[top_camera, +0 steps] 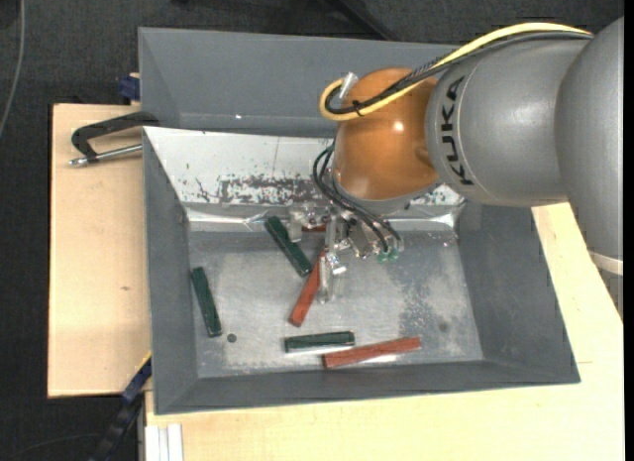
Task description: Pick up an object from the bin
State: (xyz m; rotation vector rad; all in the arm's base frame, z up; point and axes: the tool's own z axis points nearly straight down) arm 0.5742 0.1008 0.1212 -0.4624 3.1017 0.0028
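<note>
In the camera view I looked down on the grey bin (164, 251). The arm (535, 122) came in from the right and hung over its far half. The orange cover (381, 147) at the wrist sat above the back of the floor, with a yellow cable (495, 45) looping over it. Below the cover the gripper (331, 273) pointed down near the middle of the floor. Whether it was spread or closed I could not tell, since the metal parts and wires under the cover ran together from my angle.

The thing nearest it was an orange-red stick (303, 302), lying aslant in the middle of the bin. Its upper end reached up to the gripper's tip. I could not make out whether the two touched or whether the stick was gripped. Just left of the gripper lay a dark green stick (287, 244), also aslant, its upper end near the back wall.

Toward the front lay a second green stick (319, 342), nearly level. Just beside it, to the right and a little nearer the front wall, was a red stick (371, 352). A third green stick (206, 301) lay well apart by the left wall, running nearly front to back, with a small dark speck (231, 338) near its lower end.
</note>
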